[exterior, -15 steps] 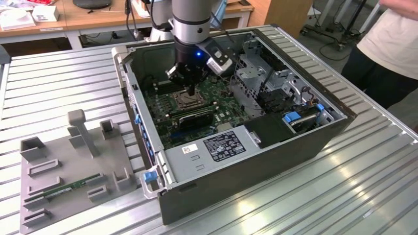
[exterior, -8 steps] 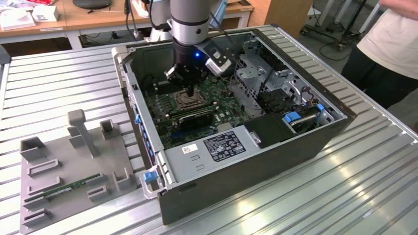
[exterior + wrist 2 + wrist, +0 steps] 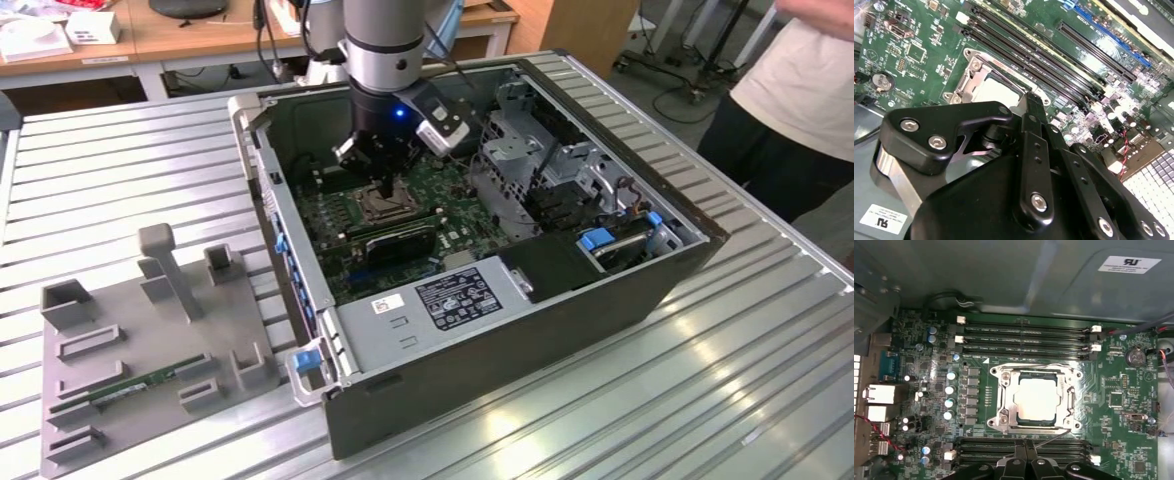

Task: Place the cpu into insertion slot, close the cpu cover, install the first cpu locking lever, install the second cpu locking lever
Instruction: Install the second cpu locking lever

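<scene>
The cpu already sits in the slot on the green board, its pale metal top showing square and level through the window of the cover. The cover looks folded down flat over the chip, its silver frame lying around the cpu on all sides, so the first two steps appear done. In the first wrist view a thin wire lever runs along the slot's edge nearest the gripper, angling out toward the memory slots there; it seems not fully latched, though I cannot be sure whether it is hooked. The other lever, along the far edge, is hard to judge; it appears to lie close to the frame. So the work seems to stand at the lever stage, with at least one lever left to seat. The gripper's fingers are drawn together to a narrow tip with nothing between them, and in the second wrist view that tip hangs just beside the slot's edge, near the lever, as if to push and not to grasp; whether it touches the lever I cannot tell. In the exterior view the gripper reaches down inside the open computer case, directly above the slot. The case lies on a ribbed metal table, and a grey holder tray with a green memory stick rests well apart, toward the exterior view's left.
</scene>
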### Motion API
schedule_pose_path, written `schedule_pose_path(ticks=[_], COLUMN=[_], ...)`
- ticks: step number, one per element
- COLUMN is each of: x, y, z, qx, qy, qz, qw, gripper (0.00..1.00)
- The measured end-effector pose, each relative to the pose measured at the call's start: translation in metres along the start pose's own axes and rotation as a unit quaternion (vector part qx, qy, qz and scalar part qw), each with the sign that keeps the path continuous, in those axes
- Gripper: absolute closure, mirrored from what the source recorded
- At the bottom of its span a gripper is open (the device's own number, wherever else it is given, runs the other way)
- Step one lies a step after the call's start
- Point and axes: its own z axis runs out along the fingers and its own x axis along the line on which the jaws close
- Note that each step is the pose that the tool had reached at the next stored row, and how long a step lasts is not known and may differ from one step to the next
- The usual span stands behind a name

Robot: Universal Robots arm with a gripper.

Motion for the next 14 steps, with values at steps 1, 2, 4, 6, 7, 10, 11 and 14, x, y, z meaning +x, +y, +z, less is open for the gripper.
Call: schedule_pose_path(ticks=[1,2,4,6,7,10,11,14], x=[0.0016,0.0029,0.0044,0.0055,0.0059,0.0069,0.0070,0.0078], y=[0.0001,0.0001,-0.0001,-0.0002,-0.0002,-0.0004,-0.0004,-0.0005], z=[0.0004,0.0010,0.0033,0.0060,0.0073,0.0104,0.0109,0.0127], qx=[-0.0001,-0.0001,0.0000,0.0000,0.0000,0.0000,0.0000,0.0000], qy=[-0.0005,-0.0009,-0.0012,-0.0012,-0.0012,-0.0012,-0.0012,-0.0012], qz=[0.000,0.000,0.000,0.000,0.000,0.000,0.000,0.000], qw=[1.00000,1.00000,1.00000,1.00000,1.00000,1.00000,1.00000,1.00000], gripper=[0.89,0.89,0.89,0.89,0.89,0.89,0.89,0.89])
